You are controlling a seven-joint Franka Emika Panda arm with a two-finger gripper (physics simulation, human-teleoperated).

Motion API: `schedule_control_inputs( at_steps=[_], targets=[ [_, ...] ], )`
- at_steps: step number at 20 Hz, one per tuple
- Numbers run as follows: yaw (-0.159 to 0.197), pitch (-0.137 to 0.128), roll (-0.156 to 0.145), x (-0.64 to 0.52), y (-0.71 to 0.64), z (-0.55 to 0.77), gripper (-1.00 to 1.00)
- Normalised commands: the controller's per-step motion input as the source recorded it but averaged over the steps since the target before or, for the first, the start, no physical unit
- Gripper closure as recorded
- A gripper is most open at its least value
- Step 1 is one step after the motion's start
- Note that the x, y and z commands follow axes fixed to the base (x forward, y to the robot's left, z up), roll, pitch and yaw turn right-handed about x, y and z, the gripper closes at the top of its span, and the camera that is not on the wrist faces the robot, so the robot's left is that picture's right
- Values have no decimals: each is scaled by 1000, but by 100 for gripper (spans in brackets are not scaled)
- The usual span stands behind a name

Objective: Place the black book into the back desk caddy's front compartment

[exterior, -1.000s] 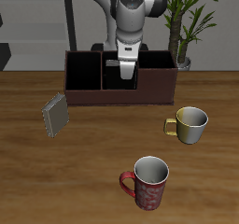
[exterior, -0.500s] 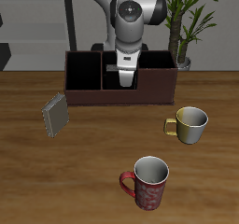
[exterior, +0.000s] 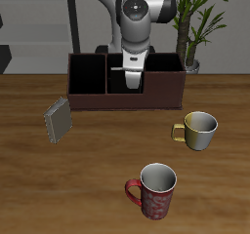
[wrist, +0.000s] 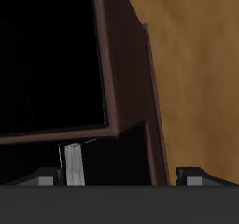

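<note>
Hand (exterior: 131, 79) has risen slightly over the last second, still above the caddy (exterior: 125, 94). Black book (wrist: 73, 164) stands upright in the caddy, pale page edge showing over the caddy's dark interior; fingers (wrist: 193, 177) sit wide either side, so can't tell if they pinch it. Grey book (exterior: 58, 120) lies on the surface at 9 o'clock, yellow mug (exterior: 197, 129) at 3, red mug (exterior: 153, 191) at 6.

A brown wooden table (exterior: 98, 150) with visible grain filled the foreground. Behind it stood a pale grey wall (exterior: 39, 23) crossed by a dark vertical post (exterior: 74, 19), and a green leafy potted plant (exterior: 195, 19) rose at the back.
</note>
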Motion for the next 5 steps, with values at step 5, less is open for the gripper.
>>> schedule_control_inputs(
  at_steps=[5],
  targets=[
    [-70, -16, 29, -21, 68, 187, -100]
  ],
)
